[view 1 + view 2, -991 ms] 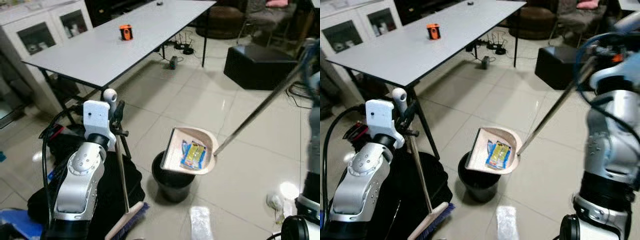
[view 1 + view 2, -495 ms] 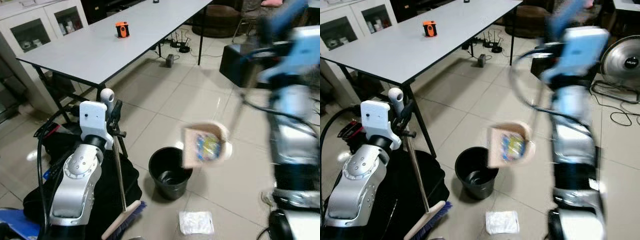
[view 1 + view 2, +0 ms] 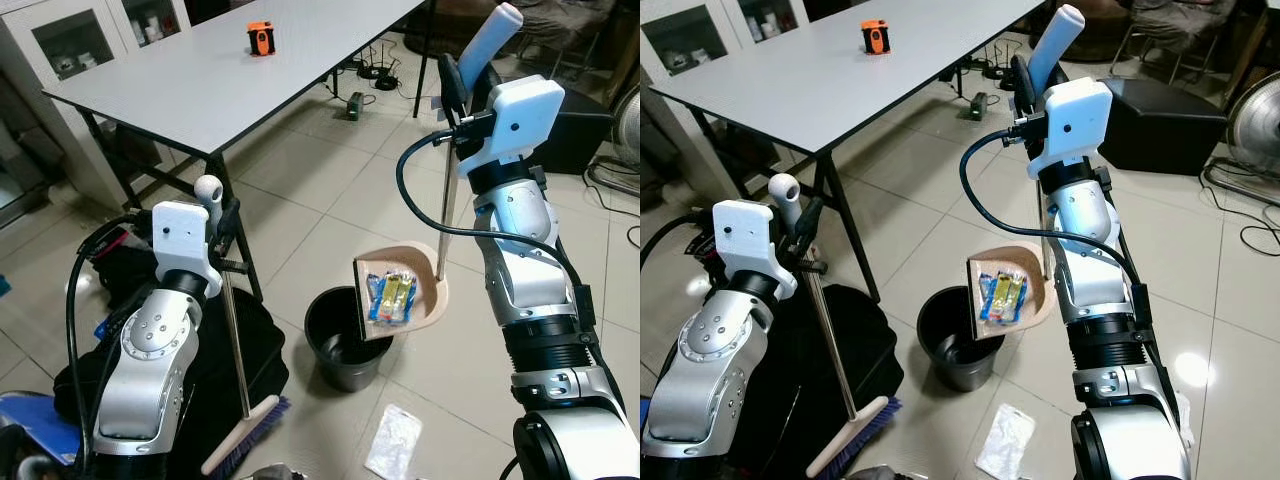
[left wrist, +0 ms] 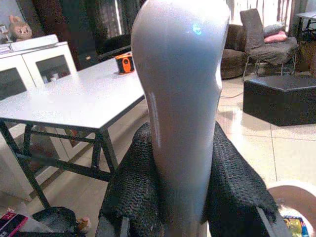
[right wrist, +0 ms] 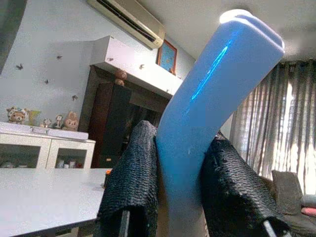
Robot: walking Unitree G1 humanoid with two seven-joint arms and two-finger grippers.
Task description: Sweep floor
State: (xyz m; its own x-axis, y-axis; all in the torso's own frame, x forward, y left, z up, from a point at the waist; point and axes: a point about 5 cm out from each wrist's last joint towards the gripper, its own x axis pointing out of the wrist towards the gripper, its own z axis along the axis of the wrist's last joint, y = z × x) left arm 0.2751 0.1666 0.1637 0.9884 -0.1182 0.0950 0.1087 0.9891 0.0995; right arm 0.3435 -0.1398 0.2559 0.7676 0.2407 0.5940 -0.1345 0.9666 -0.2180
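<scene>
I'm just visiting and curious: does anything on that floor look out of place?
Yes: a crumpled clear plastic wrapper lies loose on the tiles beside the black bin, unswept. Wrappers sit in the tipped dustpan above the bin.

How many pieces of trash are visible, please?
3: two wrappers, blue and yellow, in the tilted dustpan above the bin; one clear bag on the floor. More may be hidden inside the bin.

The left arm is bent upward at the robot's left side, its tool (image 3: 228,222) clamped on a broom handle (image 3: 236,345). The right arm reaches up higher, its tool (image 3: 462,78) closed around a dustpan's blue grip (image 3: 487,38).
</scene>
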